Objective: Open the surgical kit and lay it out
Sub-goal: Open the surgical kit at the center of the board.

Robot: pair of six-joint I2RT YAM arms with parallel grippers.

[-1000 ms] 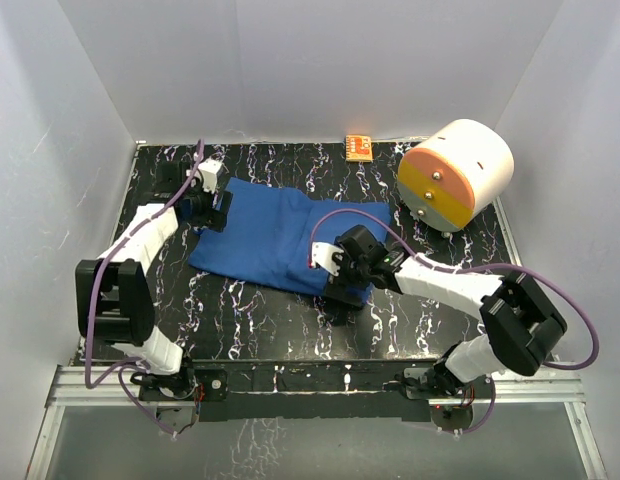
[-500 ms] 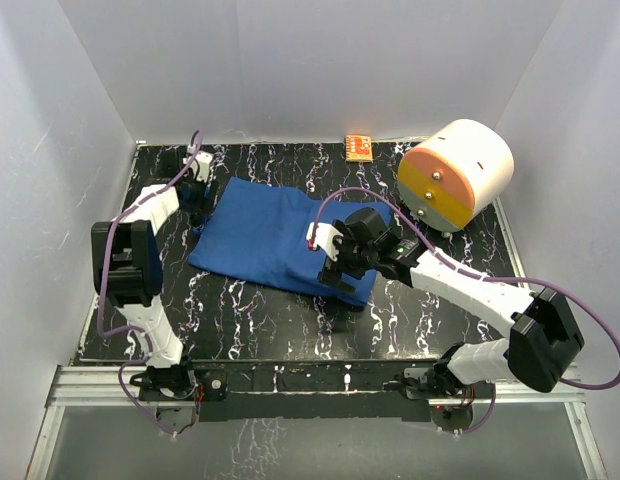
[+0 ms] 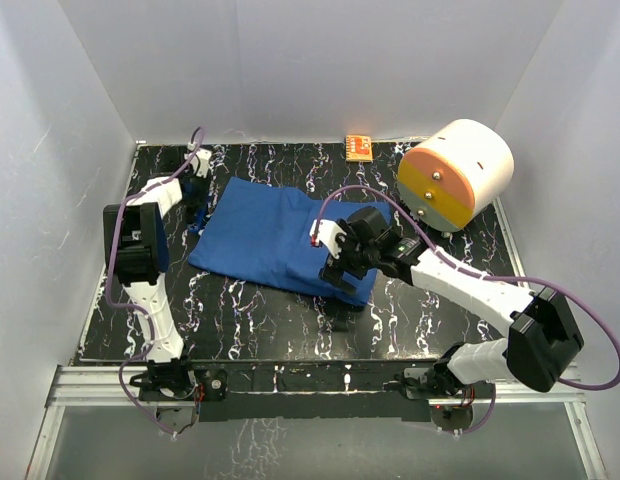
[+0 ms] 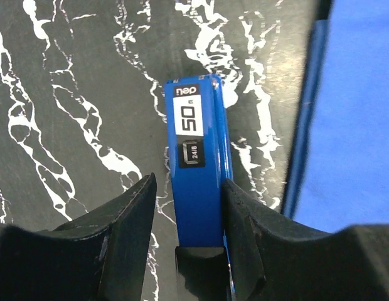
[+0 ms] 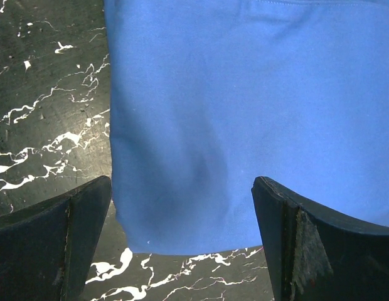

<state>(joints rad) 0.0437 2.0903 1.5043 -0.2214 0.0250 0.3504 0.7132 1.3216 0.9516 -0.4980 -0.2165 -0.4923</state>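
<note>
Royal-blue folded cloth wrap (image 3: pixel 275 235) lies mid-table on the black marbled tabletop (image 3: pixel 250 310). Left gripper (image 4: pixel 188 188), narrower than a second ago, brackets a separate blue labelled object (image 4: pixel 194 144) at 10 o'clock, a sliver short of pinching; right gripper (image 5: pixel 182 185) hangs spread at 4 o'clock. Contents are hidden inside.

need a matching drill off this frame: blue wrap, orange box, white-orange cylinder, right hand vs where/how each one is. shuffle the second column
Column 1
1. blue cloth wrap
2. small orange box
3. white-and-orange cylinder
4. right hand

Column 2
A. far right corner of the table
B. open, fingers either side of the wrap's near right corner
C. far edge, just left of the cylinder
D. mid-table, folded shut

Pairs: 1-D, 2-C, 3-A, 4-B
</note>
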